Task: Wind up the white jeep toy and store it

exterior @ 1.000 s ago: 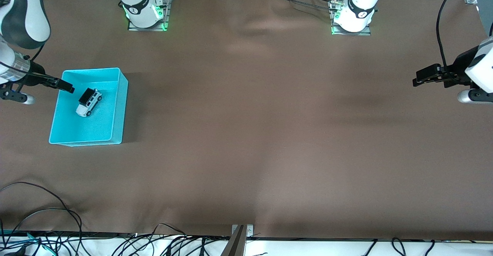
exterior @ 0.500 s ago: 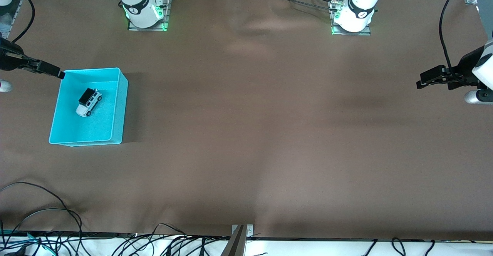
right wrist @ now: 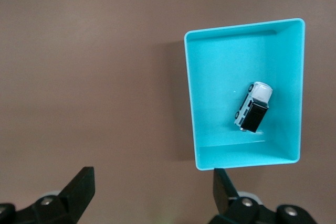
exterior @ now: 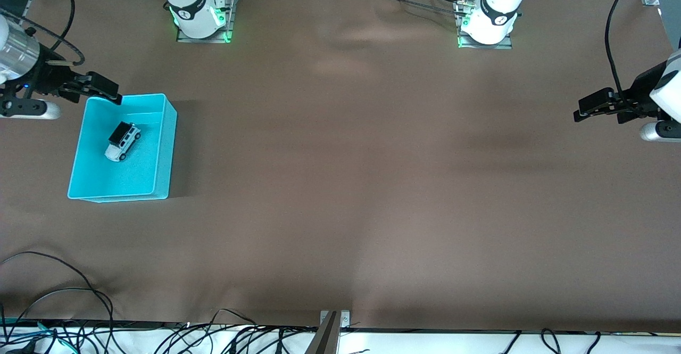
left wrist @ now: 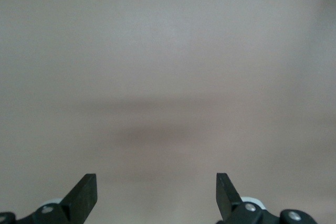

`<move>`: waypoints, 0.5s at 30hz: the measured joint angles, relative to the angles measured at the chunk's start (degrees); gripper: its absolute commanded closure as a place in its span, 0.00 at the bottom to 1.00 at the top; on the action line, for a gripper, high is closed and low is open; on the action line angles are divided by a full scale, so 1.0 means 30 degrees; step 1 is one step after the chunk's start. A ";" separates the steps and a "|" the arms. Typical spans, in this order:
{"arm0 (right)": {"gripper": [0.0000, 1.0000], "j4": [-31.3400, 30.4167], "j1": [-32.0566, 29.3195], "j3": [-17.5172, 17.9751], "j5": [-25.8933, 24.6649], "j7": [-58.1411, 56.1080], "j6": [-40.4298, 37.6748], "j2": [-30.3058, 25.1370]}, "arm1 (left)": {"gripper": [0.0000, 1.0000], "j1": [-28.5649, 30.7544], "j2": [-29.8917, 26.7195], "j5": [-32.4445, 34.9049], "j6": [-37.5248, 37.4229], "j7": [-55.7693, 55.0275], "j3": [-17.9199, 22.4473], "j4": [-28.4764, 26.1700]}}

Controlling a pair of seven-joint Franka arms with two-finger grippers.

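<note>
With the white jeep toy (exterior: 123, 141) lying loose on the floor of the cyan bin (exterior: 165, 146), toward the right arm's end of the table, storing appears complete. The right gripper (exterior: 101, 89) hangs released and empty over the bin's rim; the left gripper (exterior: 588, 108) waits, released, over bare brown cloth (exterior: 372, 183). Any remaining move is only to retract; no legible writing shows anywhere.

White jeep toy (exterior: 123, 141) with black roof — cyan bin (exterior: 159, 173) — plain brown table cloth (exterior: 372, 183).
</note>
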 measured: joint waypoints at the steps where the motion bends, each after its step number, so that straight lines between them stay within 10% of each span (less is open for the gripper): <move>1: 0.00 0.0000 -0.0022 0.0137 -0.0002 0.0075 0.0001 0.0010 | 0.00 -0.0080 -0.0001 0.0000 0.0000 0.0000 0.0083 0.0002; 15: 0.00 0.0682 -0.0039 0.0286 -0.0013 0.0327 -0.0454 0.0034 | 0.00 -0.4134 -0.0005 0.0141 0.0017 -0.0001 0.3293 0.0003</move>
